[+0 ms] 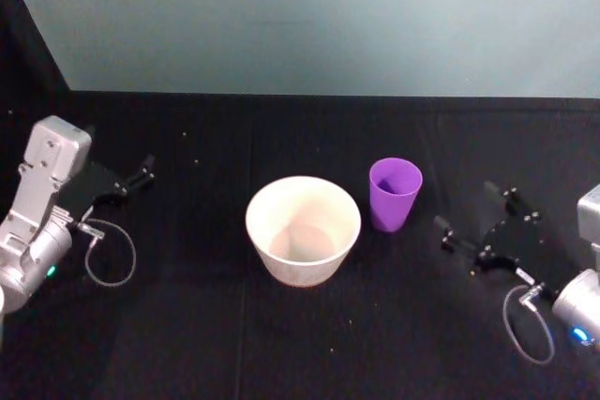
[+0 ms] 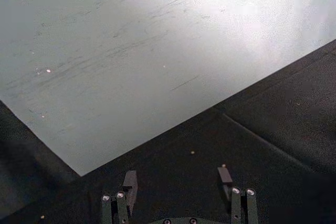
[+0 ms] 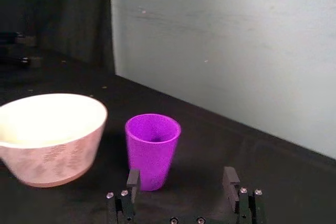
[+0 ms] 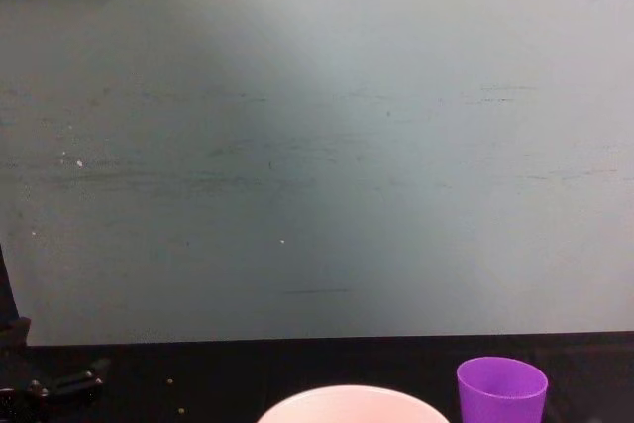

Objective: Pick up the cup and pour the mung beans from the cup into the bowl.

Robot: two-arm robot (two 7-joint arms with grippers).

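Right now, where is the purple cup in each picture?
Head view: cup right of centre, beside the bowl.
Right wrist view: cup low centre, ahead of the open right end effector.
Chest view: cup bottom right.
Left wrist view: wall and table.
Shared landmark: the bowl, left of the cup.

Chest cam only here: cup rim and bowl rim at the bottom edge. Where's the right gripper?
Observer: The right gripper is open, to the right of the cup and apart from it.
Operator: Cup touching the bowl?
Observer: No. The head view shows a gap. The cup stands upright beside the bowl.
Operator: Left arm?
Observer: The left gripper is open at the far left of the table, facing the wall.
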